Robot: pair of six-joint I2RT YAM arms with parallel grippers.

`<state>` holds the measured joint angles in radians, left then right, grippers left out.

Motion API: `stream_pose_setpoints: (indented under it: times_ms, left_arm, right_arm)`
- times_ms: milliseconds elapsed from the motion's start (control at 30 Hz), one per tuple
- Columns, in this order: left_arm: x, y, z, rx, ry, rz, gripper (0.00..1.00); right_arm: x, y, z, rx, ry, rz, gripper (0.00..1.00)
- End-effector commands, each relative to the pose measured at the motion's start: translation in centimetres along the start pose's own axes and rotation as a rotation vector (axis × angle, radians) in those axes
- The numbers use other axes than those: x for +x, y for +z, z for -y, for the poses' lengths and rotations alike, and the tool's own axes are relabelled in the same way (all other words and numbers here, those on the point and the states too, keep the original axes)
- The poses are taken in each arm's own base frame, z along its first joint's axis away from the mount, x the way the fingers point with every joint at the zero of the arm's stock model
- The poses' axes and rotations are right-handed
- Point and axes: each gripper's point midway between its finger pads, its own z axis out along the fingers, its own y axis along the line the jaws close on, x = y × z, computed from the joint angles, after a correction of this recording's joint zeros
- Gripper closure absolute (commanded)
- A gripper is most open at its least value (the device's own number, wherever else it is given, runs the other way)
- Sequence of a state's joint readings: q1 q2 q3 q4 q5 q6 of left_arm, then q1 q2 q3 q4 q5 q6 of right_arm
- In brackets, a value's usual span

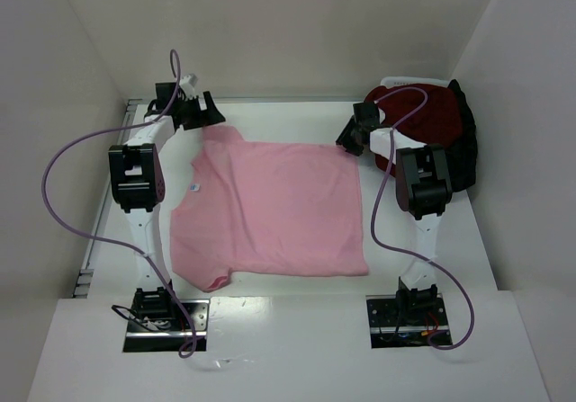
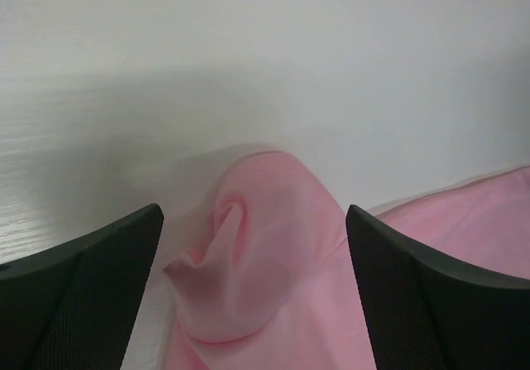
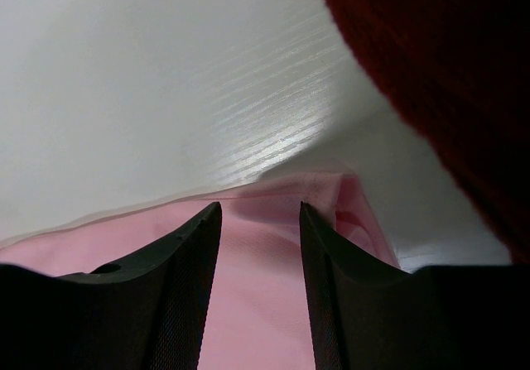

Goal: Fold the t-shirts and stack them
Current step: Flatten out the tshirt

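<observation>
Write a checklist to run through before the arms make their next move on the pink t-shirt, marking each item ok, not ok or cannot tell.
1. The pink t-shirt is spread out on the table: ok.
2. The left gripper is open over the far sleeve: ok.
3. That sleeve lies flat: not ok, it is bunched.
4. The right gripper has its jaws apart over the far hem corner: ok.
5. The right gripper touches the cloth: cannot tell.
6. The dark red pile is clear of the pink hem: ok.
</observation>
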<state>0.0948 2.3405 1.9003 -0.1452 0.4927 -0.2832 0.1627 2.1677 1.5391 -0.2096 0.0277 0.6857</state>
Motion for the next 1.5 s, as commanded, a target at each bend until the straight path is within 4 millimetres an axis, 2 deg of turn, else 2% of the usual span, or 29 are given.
stream_pose_setpoints:
  times_ms: [0,167,300,333,500,667,800,833,933,1067,1133,1200,1233,1267,1300,1367,1467]
  left_arm:
    - [-2.8,-0.9,0.4,-0.018,0.078,0.067,0.01]
    - [-2.3,0.6,-1.1,-0.047,0.060,0.040,0.01]
    - [-2.1,1.5,-1.7,-0.061,0.033,0.032,0.12]
    - [-1.3,1.7,-2.0,-0.066,0.020,0.009,0.13]
    - [-0.2,1.8,-2.2,-0.089,0.046,-0.040,0.20]
    - [0.3,1.6,-2.5,-0.104,0.050,-0.049,0.27]
    - [0.9,1.9,-2.0,-0.090,0.051,-0.062,0.39]
    - [0.9,1.9,-2.0,-0.090,0.042,-0.062,0.46]
    - [0.9,2.2,-1.1,-0.063,0.042,-0.059,0.50]
    - [0.5,2.8,0.2,-0.060,0.054,-0.047,0.73]
    - [0.4,2.8,-0.4,-0.101,0.035,-0.039,0.86]
    - [0.2,2.7,-1.1,-0.146,0.016,-0.028,0.95]
    - [-0.6,2.3,-1.6,-0.197,0.003,-0.004,0.98]
    - [-0.3,2.3,-2.1,-0.221,-0.009,-0.006,1.00]
    - [-0.8,2.0,-2.0,-0.232,-0.015,0.006,1.00]
    - [-1.5,1.2,-3.3,-0.256,-0.038,0.031,1.00]
    - [-2.4,0.6,-3.9,-0.271,-0.049,0.057,1.00]
  right_arm:
    - [-1.7,-0.8,0.1,0.008,-0.004,0.036,0.51]
    - [-1.9,-0.9,0.0,0.008,-0.004,0.036,0.51]
    - [-2.0,-1.1,0.3,0.040,0.006,0.036,0.51]
    - [-2.6,-1.2,0.8,0.056,0.012,0.045,0.51]
    - [-2.7,-1.3,2.2,0.132,0.031,0.062,0.35]
    - [-3.2,-1.7,2.0,0.153,0.038,0.057,0.26]
    - [-3.9,-2.9,1.2,0.127,0.041,0.070,0.25]
    - [-3.9,-3.5,1.2,0.124,0.041,0.073,0.25]
    - [-4.3,-4.2,1.4,0.138,0.032,0.087,0.25]
    - [-4.0,-5.2,2.3,0.161,0.011,0.095,0.25]
    - [-3.5,-5.3,2.7,0.165,0.010,0.090,0.25]
    - [-3.8,-5.5,2.5,0.153,0.001,0.105,0.25]
    - [-3.8,-5.5,2.6,0.153,-0.011,0.104,0.25]
    - [-3.8,-5.5,2.6,0.153,-0.011,0.104,0.25]
    - [-4.0,-5.5,2.5,0.148,-0.021,0.110,0.25]
    - [-4.0,-5.5,2.5,0.149,-0.034,0.109,0.25]
    - [-3.5,-4.4,3.3,0.174,-0.065,0.095,0.25]
